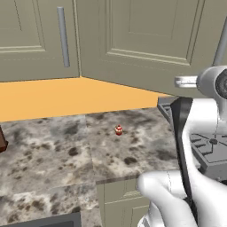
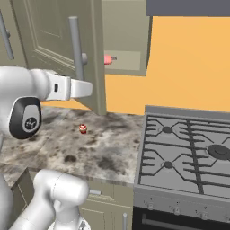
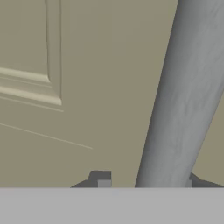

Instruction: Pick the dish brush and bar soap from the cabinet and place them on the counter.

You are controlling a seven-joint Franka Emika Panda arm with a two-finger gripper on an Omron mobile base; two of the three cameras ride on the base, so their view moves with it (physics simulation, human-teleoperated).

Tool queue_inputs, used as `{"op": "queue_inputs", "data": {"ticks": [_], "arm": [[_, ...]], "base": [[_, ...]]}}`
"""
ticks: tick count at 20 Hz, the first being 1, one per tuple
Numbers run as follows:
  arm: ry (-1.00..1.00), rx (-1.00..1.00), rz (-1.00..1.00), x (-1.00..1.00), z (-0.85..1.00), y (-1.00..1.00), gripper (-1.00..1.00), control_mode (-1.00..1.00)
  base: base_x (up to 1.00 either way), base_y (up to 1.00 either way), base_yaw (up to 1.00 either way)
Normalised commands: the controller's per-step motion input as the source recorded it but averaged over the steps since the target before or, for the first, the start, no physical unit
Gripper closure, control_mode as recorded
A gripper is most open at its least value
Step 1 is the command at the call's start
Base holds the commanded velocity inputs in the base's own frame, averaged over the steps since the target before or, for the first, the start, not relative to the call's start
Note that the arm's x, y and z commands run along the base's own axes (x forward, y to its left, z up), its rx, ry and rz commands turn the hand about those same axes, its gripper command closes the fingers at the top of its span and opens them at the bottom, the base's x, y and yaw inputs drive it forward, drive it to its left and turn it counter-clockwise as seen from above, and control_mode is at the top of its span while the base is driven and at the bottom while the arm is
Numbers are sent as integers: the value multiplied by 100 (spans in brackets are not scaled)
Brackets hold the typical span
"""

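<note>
The cabinet's (image 2: 128, 60) right door (image 2: 49, 49) stands swung open toward me. On the shelf inside, just past the door's edge, lies the pink bar soap (image 2: 108, 59). The dish brush is partly hidden from me. My gripper (image 2: 87, 88) reaches the open door's long grey bar handle (image 2: 76, 49). In the hand view the handle (image 3: 179, 100) runs between my fingertips (image 3: 99, 178). The gripper (image 3: 146, 181) is open around the bar, with a gap on one side. The mottled stone counter (image 1: 53, 150) lies below.
A tiny red-and-white round object (image 1: 119, 130) sits on the counter (image 2: 103, 152) under the open door. The dark stove grate (image 2: 188, 148) borders the counter on the right. A closed cabinet door with its own handle (image 1: 63, 37) is to the left.
</note>
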Motion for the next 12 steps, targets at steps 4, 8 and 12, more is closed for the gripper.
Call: {"op": "queue_inputs", "data": {"ticks": [4,8,12], "arm": [[1,0,-17,-41,-29,62,100,-100],[7,0,-11,-2,-12,29,100,-100],[9,0,-7,0,-10,7,-100,-100]], "base": [[0,0,0],[0,0,0],[0,0,0]]}}
